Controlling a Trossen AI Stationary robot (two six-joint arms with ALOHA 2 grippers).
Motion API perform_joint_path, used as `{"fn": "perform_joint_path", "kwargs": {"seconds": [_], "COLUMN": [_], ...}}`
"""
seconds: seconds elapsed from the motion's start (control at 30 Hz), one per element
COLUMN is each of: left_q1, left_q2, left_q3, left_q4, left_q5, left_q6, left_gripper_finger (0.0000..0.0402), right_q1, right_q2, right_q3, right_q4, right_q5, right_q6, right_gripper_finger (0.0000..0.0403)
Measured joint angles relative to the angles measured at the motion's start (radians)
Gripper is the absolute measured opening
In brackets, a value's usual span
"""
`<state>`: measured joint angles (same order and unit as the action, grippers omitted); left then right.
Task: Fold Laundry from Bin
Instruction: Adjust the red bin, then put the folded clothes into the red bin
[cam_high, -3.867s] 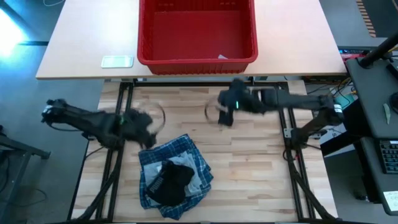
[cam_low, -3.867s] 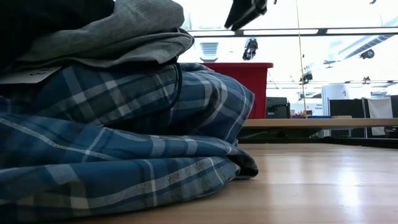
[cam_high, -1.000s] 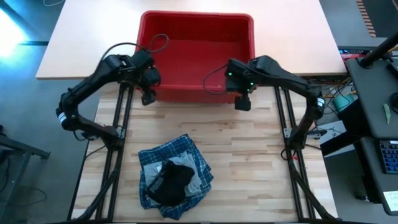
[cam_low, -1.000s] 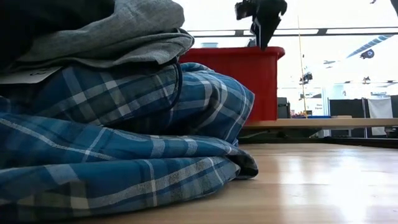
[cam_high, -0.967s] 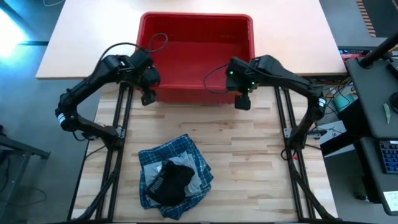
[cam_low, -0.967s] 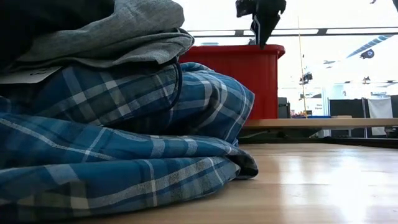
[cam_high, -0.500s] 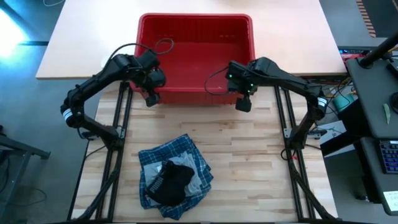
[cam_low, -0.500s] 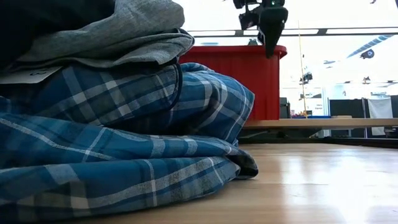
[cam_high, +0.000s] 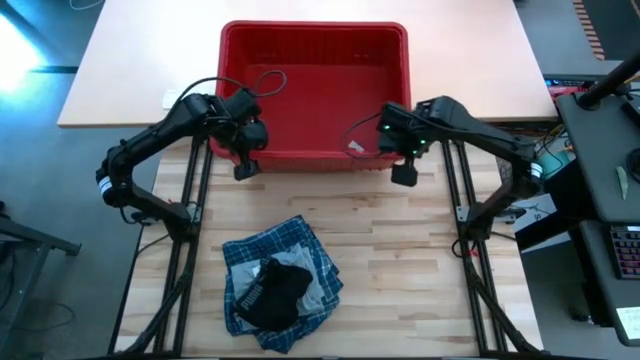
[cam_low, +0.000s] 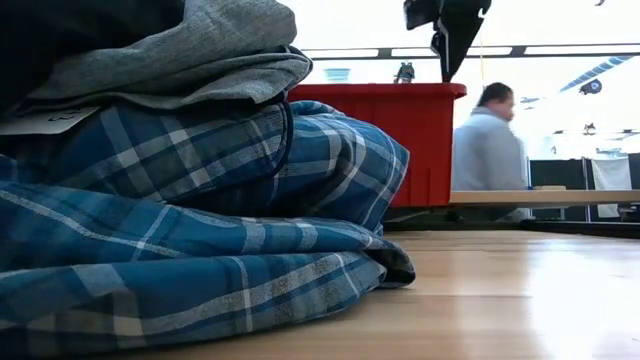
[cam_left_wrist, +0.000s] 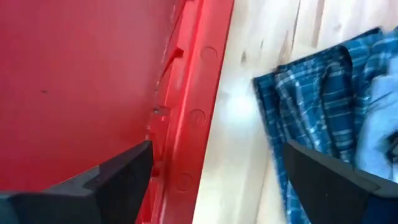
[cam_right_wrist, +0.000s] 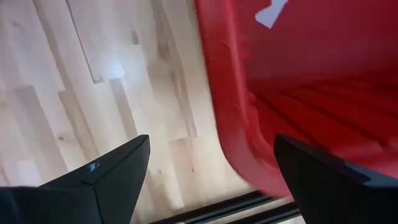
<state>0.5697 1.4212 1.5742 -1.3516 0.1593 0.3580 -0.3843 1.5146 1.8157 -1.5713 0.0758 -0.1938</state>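
Note:
The red bin (cam_high: 315, 90) stands at the table's far middle, its near wall (cam_high: 320, 160) toward me. The laundry (cam_high: 280, 290) lies stacked near the front edge: a black garment (cam_high: 272, 292) and a grey one (cam_low: 190, 50) on top of the blue plaid shirt (cam_low: 200, 220). My left gripper (cam_left_wrist: 217, 180) hangs open over the bin's near left rim (cam_left_wrist: 193, 112). My right gripper (cam_right_wrist: 211, 168) hangs open over the bin's near right corner (cam_right_wrist: 249, 124). On each, one finger stands over the bin side and one over the table side. Neither visibly touches the bin.
A white scrap (cam_high: 355, 148) lies inside the bin. The bin spans the seam between the pale far table (cam_high: 130, 60) and the wooden near table (cam_high: 400, 260). A person (cam_low: 487, 150) stands in the room behind. Bare wood lies right of the pile.
My right gripper has gone toward the table's right edge, from the bin's near wall to its near right corner. My left gripper has shifted toward the far edge, to the bin's left corner. The bin's near rim sits slightly higher in the low view.

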Motion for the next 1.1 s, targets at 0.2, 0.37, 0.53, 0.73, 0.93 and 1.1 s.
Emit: {"fn": "perform_joint_path", "kwargs": {"seconds": [0.2,0.37,0.53,0.73,0.93,1.1], "left_q1": [-0.030,-0.042,-0.094,-0.233,-0.387,-0.537], "left_q2": [-0.020,-0.044,-0.066,-0.074,-0.104,-0.115], "left_q3": [0.034,0.067,0.084,0.084,0.084,0.084], "left_q4": [-0.001,0.008,0.015,0.015,0.005,-0.031], "left_q5": [0.012,0.031,0.034,0.018,-0.058,-0.071], "left_q6": [-0.080,-0.126,-0.209,-0.351,-0.539,-0.694], "left_gripper_finger": [0.0338,0.0338,0.0337,0.0324,0.0320,0.0319], "right_q1": [-0.002,0.005,0.031,0.125,0.284,0.440], "right_q2": [-0.091,-0.142,-0.172,-0.175,-0.175,-0.173], "right_q3": [-0.023,-0.025,-0.053,-0.091,-0.131,-0.154], "right_q4": [-0.001,0.047,0.175,0.262,0.322,0.385], "right_q5": [-0.006,-0.006,0.001,0.009,0.040,0.093], "right_q6": [0.087,0.116,0.107,0.112,0.156,0.257], "right_gripper_finger": [0.0336,0.0336,0.0336,0.0336,0.0336,0.0336]}}
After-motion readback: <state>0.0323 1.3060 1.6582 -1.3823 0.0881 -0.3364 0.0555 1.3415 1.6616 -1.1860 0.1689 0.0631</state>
